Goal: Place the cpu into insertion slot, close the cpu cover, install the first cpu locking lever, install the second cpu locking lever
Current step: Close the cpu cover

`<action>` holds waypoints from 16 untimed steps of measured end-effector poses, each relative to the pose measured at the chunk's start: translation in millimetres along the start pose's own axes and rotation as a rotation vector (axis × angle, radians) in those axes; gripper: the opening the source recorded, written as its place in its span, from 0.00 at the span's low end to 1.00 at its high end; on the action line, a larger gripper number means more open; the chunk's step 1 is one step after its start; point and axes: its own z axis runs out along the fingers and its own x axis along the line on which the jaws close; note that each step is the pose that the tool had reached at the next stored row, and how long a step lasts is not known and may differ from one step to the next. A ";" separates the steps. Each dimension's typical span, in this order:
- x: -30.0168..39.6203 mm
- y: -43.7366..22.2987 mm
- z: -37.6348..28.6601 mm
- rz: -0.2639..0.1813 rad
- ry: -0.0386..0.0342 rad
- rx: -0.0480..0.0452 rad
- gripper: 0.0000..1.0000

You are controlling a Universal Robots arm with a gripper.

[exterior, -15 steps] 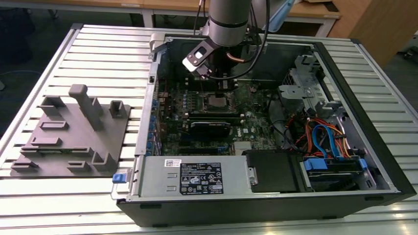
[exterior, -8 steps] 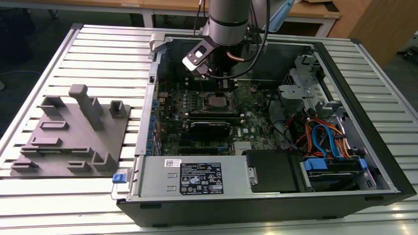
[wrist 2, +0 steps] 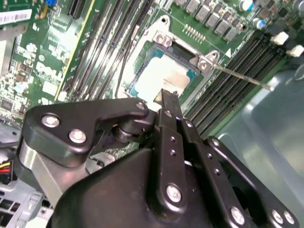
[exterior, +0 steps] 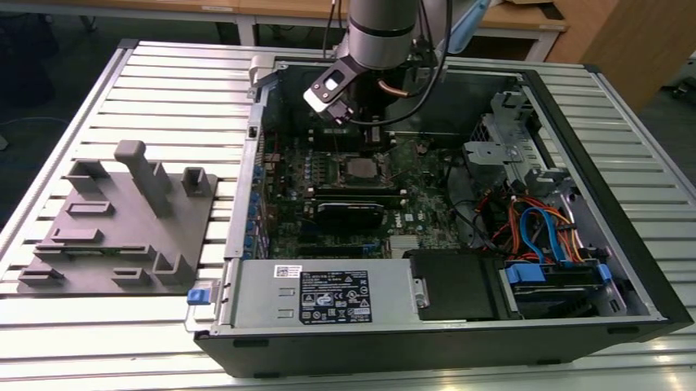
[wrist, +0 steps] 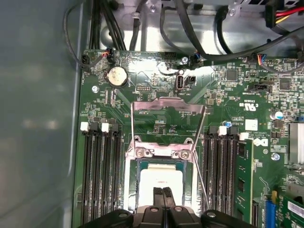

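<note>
Grey moulded fixture (exterior: 114, 220) sat well to the exterior view's left of the insertion slot (wrist: 133, 180). The cpu (wrist: 160, 183) lay in that slot, the cpu cover (wrist: 166, 100) raised beside it. Above it hung the gripper (wrist: 163, 190), fingers (wrist: 158, 199) together, empty; closing the cover likely wanted a flat, even push.

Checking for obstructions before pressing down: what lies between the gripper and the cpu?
Nothing shows between them. In the first wrist view the shut gripper hangs directly over the cpu, and the stretch between them is bare. Contact cannot be told.
</note>
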 end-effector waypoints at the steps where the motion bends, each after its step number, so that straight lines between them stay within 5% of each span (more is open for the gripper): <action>1: 0.0 0.1 -2.5 0.000 0.0000 0.0000 0.10; 16: 0.1 1.0 -30.0 0.000 0.0005 0.0000 0.10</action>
